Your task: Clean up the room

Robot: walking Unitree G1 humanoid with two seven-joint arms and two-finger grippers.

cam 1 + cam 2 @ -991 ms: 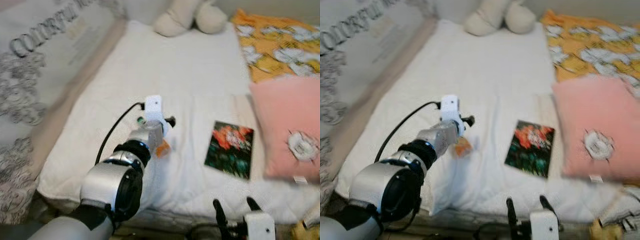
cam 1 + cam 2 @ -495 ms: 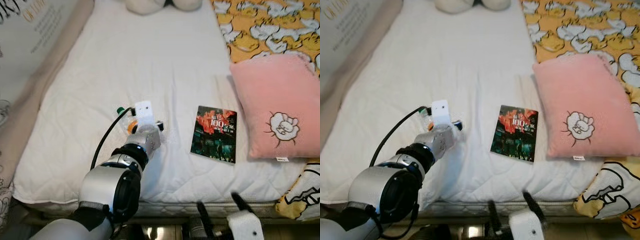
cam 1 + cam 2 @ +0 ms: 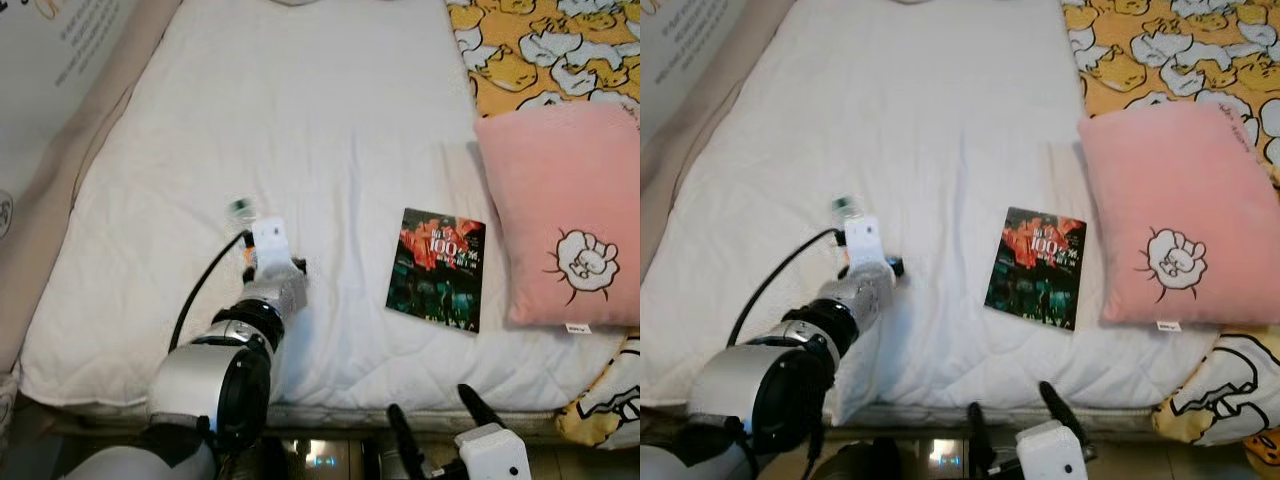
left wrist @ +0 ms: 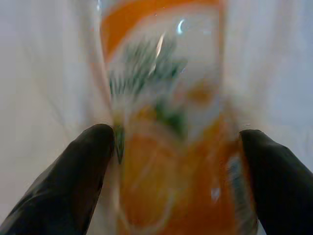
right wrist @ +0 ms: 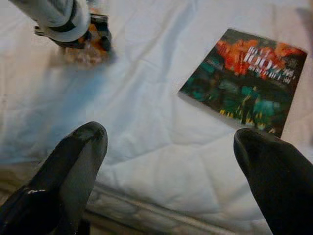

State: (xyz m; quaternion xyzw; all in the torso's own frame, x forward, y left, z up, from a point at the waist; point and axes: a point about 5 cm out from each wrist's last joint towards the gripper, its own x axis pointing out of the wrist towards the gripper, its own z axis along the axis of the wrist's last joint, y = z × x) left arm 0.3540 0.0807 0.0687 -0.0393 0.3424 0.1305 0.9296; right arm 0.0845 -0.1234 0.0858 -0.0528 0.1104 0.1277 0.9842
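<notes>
- The left hand is stretched out over the white quilted mattress, and the clear plastic bottle with the orange label and green cap lies right between its two black fingers, one on each side. From the wrist view I cannot tell whether they press on it or only bracket it.
- The bottle's long axis runs on from the forearm, cap pointing away up the bed, so the hand straddles its body.
- The right hand waits raised at the foot of the bed with its fingers wide apart and nothing in them; the left is plainly the nearer.
- Open mattress lies all round the bottle. The dark paperback book with the red cover art is well apart to the right, just beside the pink cushion with a paw emblem.
- The bed's near edge is close behind the left hand, so lifting straight up looks the safest route.
</notes>
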